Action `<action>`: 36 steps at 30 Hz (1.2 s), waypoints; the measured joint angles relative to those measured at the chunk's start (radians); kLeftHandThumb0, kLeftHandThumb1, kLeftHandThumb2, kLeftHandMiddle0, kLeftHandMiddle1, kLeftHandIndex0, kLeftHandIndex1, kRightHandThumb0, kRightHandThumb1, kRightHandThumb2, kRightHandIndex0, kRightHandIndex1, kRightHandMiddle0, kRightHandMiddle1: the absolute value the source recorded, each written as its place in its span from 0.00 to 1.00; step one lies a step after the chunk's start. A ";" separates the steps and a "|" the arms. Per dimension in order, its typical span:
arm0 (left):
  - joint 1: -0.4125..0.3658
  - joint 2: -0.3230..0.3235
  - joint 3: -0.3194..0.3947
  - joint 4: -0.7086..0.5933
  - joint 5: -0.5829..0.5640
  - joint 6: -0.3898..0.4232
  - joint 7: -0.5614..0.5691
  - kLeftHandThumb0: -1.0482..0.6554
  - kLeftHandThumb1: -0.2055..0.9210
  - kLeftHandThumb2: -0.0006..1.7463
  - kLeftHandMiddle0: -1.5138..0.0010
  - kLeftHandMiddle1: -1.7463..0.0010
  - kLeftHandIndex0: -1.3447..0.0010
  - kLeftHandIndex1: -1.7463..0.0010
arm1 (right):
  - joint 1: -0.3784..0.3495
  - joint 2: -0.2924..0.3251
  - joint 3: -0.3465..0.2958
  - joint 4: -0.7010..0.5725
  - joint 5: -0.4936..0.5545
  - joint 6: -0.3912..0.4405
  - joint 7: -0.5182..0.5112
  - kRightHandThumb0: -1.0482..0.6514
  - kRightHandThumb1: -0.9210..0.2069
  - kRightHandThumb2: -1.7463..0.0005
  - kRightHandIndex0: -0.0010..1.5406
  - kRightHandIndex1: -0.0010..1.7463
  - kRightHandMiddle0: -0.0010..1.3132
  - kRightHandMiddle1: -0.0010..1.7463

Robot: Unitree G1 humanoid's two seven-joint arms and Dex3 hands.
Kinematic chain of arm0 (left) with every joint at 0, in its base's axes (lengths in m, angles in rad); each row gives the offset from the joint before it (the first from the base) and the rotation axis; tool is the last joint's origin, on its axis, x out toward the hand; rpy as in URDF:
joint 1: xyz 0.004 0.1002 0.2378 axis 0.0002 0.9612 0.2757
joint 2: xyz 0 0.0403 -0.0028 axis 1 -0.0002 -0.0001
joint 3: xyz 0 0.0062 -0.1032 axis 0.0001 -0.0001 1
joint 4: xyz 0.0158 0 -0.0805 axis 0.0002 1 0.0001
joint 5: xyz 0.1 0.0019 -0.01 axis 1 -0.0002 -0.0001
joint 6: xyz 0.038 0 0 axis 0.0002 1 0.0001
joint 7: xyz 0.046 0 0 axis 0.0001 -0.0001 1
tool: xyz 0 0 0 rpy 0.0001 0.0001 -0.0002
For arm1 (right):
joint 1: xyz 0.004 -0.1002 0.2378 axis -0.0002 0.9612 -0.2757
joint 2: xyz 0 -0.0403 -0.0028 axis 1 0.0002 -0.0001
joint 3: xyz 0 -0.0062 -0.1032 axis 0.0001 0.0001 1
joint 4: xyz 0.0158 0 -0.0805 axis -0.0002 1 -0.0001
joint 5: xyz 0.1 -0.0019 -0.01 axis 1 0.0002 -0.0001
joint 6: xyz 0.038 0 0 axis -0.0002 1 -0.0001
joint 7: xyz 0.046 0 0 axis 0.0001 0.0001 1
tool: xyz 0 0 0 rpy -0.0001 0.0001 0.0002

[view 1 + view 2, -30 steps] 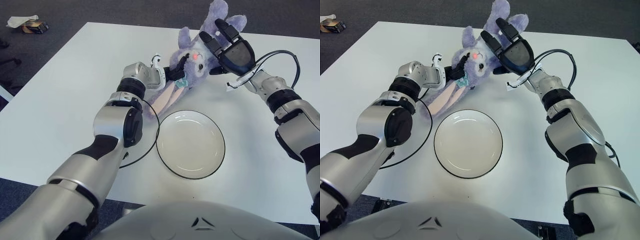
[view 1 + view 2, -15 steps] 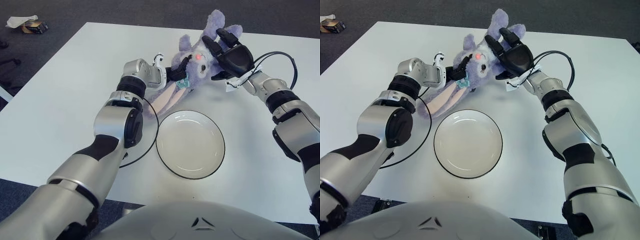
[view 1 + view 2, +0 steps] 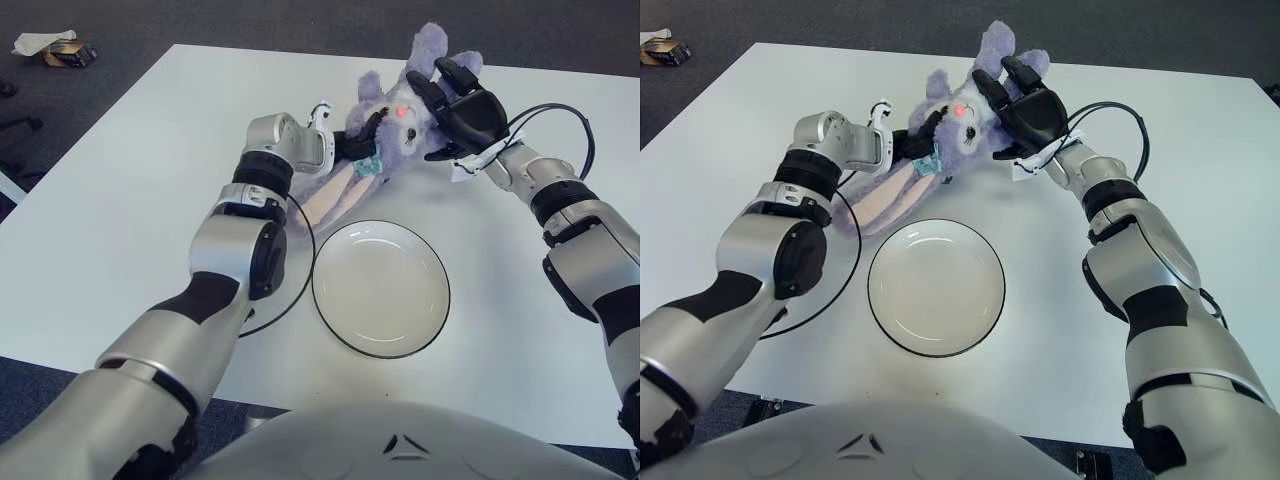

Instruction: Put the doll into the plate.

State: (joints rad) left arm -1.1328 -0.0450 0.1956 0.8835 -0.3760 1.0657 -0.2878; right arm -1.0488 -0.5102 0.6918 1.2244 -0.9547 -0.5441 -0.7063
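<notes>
Grasp step: the doll point(image 3: 385, 130) lies on the table point(image 3: 120, 220) beyond the empty plate point(image 3: 381, 288), left hand closed around it, right hand still open at its head; next, lift and carry plateward.

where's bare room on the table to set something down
Free: the white table's left side beyond the left arm, and its right side past the white round plate. Crowded: the far middle, where left hand holds the purple plush rabbit doll and right hand is open at its head.

lilac doll point(image 3: 385, 110), white black-rimmed plate point(image 3: 381, 287)
</notes>
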 measured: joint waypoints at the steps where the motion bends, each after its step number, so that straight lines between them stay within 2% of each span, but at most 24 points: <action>1: 0.003 -0.001 -0.003 -0.006 0.000 0.004 -0.002 0.33 0.44 0.77 0.16 0.00 0.53 0.00 | 0.000 0.001 -0.001 0.001 0.001 -0.002 0.005 0.30 0.32 0.49 0.00 0.00 0.00 0.15; 9: 0.029 -0.015 -0.018 -0.053 -0.001 0.038 -0.004 0.33 0.44 0.77 0.16 0.00 0.53 0.00 | -0.001 0.015 -0.002 0.012 0.004 0.006 0.029 0.37 0.30 0.43 0.00 0.00 0.00 0.13; 17: 0.046 -0.024 -0.028 -0.094 -0.003 0.061 -0.010 0.33 0.44 0.77 0.17 0.00 0.53 0.00 | -0.001 0.030 -0.002 0.015 0.003 0.045 0.005 0.33 0.22 0.46 0.00 0.00 0.00 0.14; 21: 0.046 -0.024 -0.039 -0.100 -0.003 0.062 -0.015 0.33 0.44 0.77 0.17 0.00 0.53 0.00 | -0.001 0.043 -0.003 0.021 0.003 0.078 -0.035 0.27 0.26 0.51 0.06 0.04 0.00 0.26; 23: 0.046 -0.025 -0.044 -0.100 -0.003 0.064 -0.021 0.33 0.44 0.77 0.17 0.00 0.53 0.00 | 0.000 0.054 -0.006 0.025 0.003 0.099 -0.056 0.26 0.28 0.51 0.04 0.15 0.00 0.31; 24: 0.046 -0.026 -0.046 -0.100 -0.003 0.065 -0.022 0.33 0.44 0.77 0.17 0.00 0.53 0.00 | 0.000 0.059 -0.007 0.027 0.003 0.107 -0.064 0.27 0.31 0.51 0.03 0.31 0.00 0.42; 26: 0.046 -0.027 -0.051 -0.101 -0.003 0.066 -0.026 0.33 0.44 0.77 0.17 0.00 0.53 0.00 | 0.001 0.067 -0.010 0.031 0.003 0.124 -0.086 0.28 0.34 0.49 0.02 0.50 0.00 0.56; 27: 0.046 -0.028 -0.053 -0.101 -0.003 0.067 -0.028 0.33 0.44 0.77 0.17 0.00 0.53 0.00 | 0.002 0.070 -0.011 0.033 0.003 0.130 -0.098 0.29 0.37 0.46 0.03 0.62 0.00 0.68; 28: 0.046 -0.028 -0.056 -0.102 -0.003 0.068 -0.030 0.33 0.44 0.77 0.17 0.00 0.53 0.00 | 0.004 0.073 -0.013 0.034 0.004 0.136 -0.115 0.29 0.39 0.44 0.03 0.70 0.00 0.76; 29: 0.046 -0.028 -0.058 -0.103 -0.003 0.069 -0.033 0.33 0.44 0.77 0.17 0.00 0.53 0.00 | 0.005 0.075 -0.015 0.035 0.004 0.138 -0.128 0.30 0.40 0.44 0.03 0.73 0.00 0.79; 30: 0.046 -0.028 -0.060 -0.103 -0.003 0.069 -0.036 0.33 0.44 0.77 0.16 0.00 0.53 0.00 | 0.006 0.077 -0.017 0.036 0.004 0.139 -0.140 0.41 0.38 0.43 0.12 0.80 0.10 0.86; 33: 0.046 -0.028 -0.067 -0.105 -0.003 0.069 -0.043 0.33 0.44 0.77 0.16 0.00 0.53 0.00 | 0.012 0.082 -0.028 0.040 0.009 0.120 -0.208 0.55 0.41 0.37 0.25 0.90 0.23 0.96; 34: 0.046 -0.028 -0.069 -0.106 -0.003 0.069 -0.045 0.33 0.45 0.77 0.15 0.00 0.53 0.00 | 0.014 0.084 -0.032 0.041 0.011 0.112 -0.230 0.57 0.45 0.34 0.31 0.89 0.27 0.97; 36: 0.046 -0.028 -0.072 -0.108 -0.003 0.069 -0.052 0.33 0.45 0.77 0.15 0.00 0.53 0.00 | 0.018 0.088 -0.038 0.043 0.021 0.097 -0.270 0.59 0.49 0.32 0.37 0.87 0.32 0.99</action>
State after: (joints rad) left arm -1.0865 -0.0730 0.1234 0.7758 -0.3786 1.1347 -0.3395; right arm -1.0311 -0.4227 0.6541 1.2675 -0.9335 -0.4470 -0.9760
